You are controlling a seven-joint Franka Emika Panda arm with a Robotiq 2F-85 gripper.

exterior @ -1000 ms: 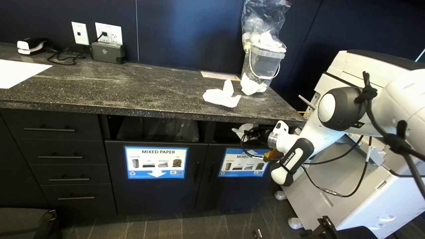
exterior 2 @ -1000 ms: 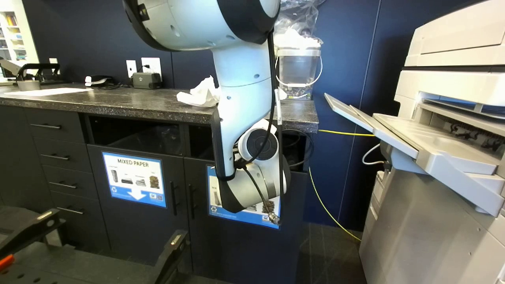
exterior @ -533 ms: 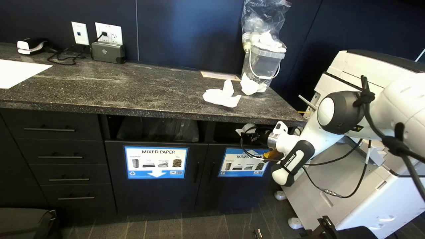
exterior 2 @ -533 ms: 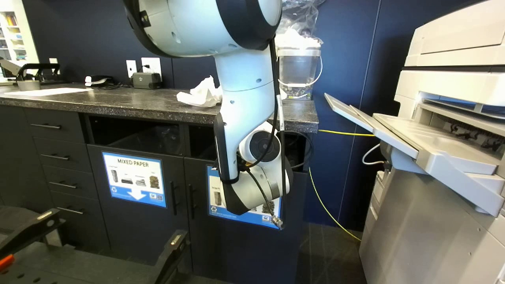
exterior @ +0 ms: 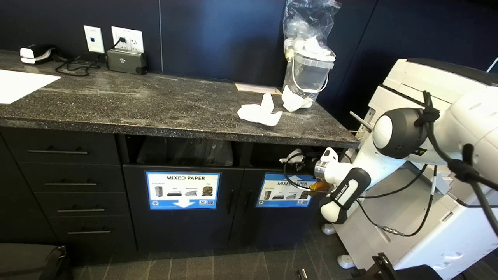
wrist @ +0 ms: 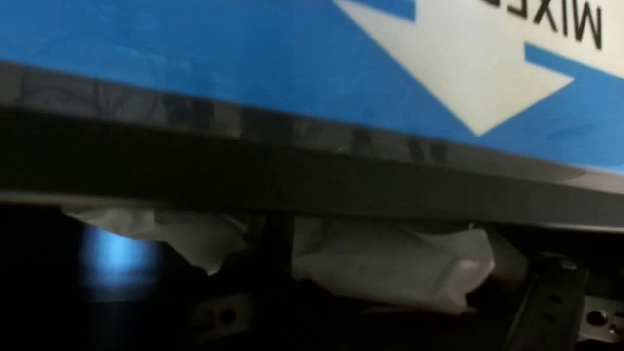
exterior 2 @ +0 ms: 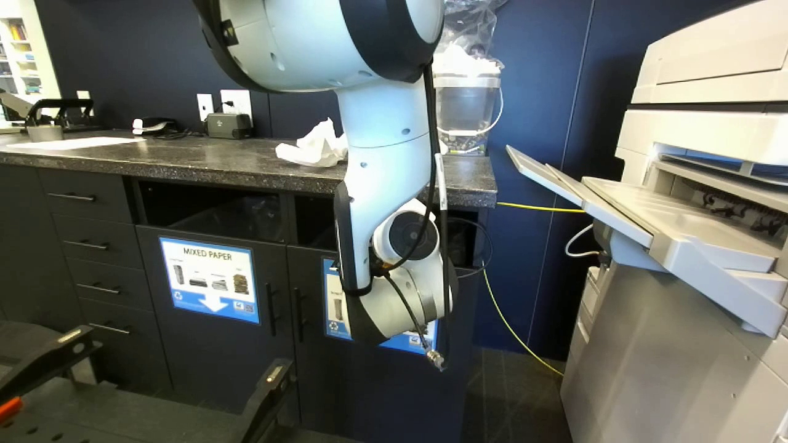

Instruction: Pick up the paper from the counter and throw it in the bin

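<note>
A crumpled white paper (wrist: 390,265) lies between the wide-set fingers of my gripper (wrist: 412,258), with a dark gap between it and the right finger (wrist: 551,297). More white paper (wrist: 161,226) shows beyond the left finger. In an exterior view the gripper (exterior: 298,165) is at the right-hand slot of the bin cabinet (exterior: 268,229), below the counter, and a bit of paper (exterior: 295,156) sticks up there. On the counter (exterior: 167,101) sit two other crumpled papers, one near the front (exterior: 260,113) and one by the bucket (exterior: 295,101). The wrist view is dark and blurred.
The stone counter's front edge (exterior: 186,134) overhangs the slot just above my gripper. A clear bucket (exterior: 309,76) with a stuffed bag stands at the counter's right end. The printer (exterior 2: 689,307) is close on the right. A cable (exterior: 286,171) loops around the wrist.
The wrist has dipped slightly, and the forearm has shifted a little to the right in both exterior views. The paper at the gripper has moved slightly right and changed shape.
</note>
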